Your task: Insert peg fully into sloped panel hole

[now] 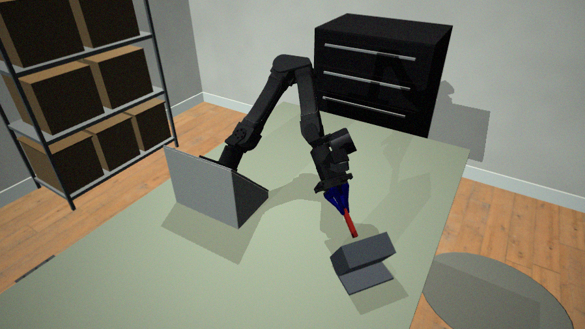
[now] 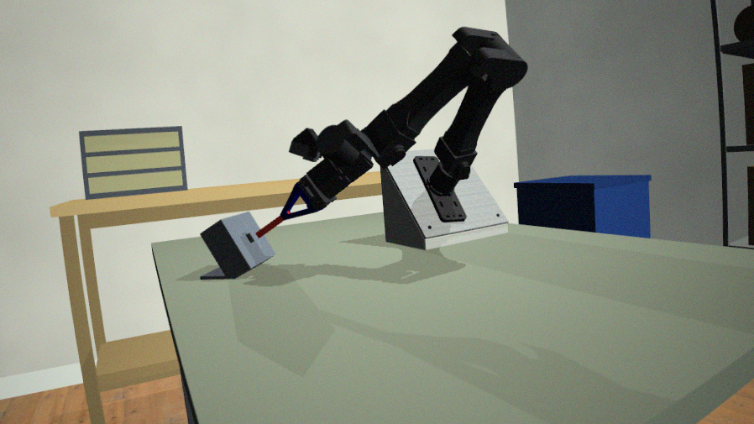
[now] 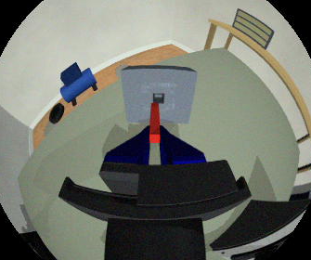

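Since the blue-fingered tool is clamped on the back end of the thin red stiff-looking peg, it'll probably lever easily at the grey sloped panel's hole.

Your arm is matte black all over: boxy links, rounded joint housings. Small screw dots on the lower joint near the base. It bolts via a black plate with screw holes. Gripper fingers are dark blue, triangular.
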{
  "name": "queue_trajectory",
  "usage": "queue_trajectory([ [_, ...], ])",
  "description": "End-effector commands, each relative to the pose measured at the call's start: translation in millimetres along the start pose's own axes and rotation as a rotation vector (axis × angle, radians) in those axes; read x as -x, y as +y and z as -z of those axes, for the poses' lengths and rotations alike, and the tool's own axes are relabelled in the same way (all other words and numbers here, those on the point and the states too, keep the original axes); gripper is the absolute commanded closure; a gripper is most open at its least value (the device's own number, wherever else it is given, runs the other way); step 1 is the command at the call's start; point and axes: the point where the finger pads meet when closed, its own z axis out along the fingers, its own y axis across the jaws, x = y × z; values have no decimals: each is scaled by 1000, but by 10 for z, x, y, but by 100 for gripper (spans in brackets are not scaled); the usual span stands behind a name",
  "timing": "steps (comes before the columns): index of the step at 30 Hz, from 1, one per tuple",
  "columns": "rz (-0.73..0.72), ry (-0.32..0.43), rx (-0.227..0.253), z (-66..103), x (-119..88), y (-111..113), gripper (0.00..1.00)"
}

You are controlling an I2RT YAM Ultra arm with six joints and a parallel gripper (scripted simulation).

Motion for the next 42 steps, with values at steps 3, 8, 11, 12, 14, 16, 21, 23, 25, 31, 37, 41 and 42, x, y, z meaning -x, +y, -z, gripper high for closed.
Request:
queue_trajectory([
  [3, -19, -45, -13, 90, 147, -60, 100],
  [8, -19, -45, -13, 130, 163, -107, 100],
  [11, -19, -45, -13, 149, 172, -129, 100],
  [12, -19, -45, -13, 154, 174, -131, 100],
  [14, -19, -45, -13, 161, 175, -128, 100],
  [16, -19, -45, -13, 163, 175, -124, 100],
  [21, -19, -45, -13, 139, 176, -119, 100],
  [23, -19, -46, -12, 114, 177, -118, 100],
  [25, -19, -46, -12, 89, 179, -117, 100],
  [31, -19, -46, -12, 14, 186, -109, 100],
  [37, -19, -46, -12, 36, 196, -84, 100],
  [41, -19, -46, -12, 78, 206, -57, 100],
  [42, -19, -46, -12, 88, 208, -50, 100],
])
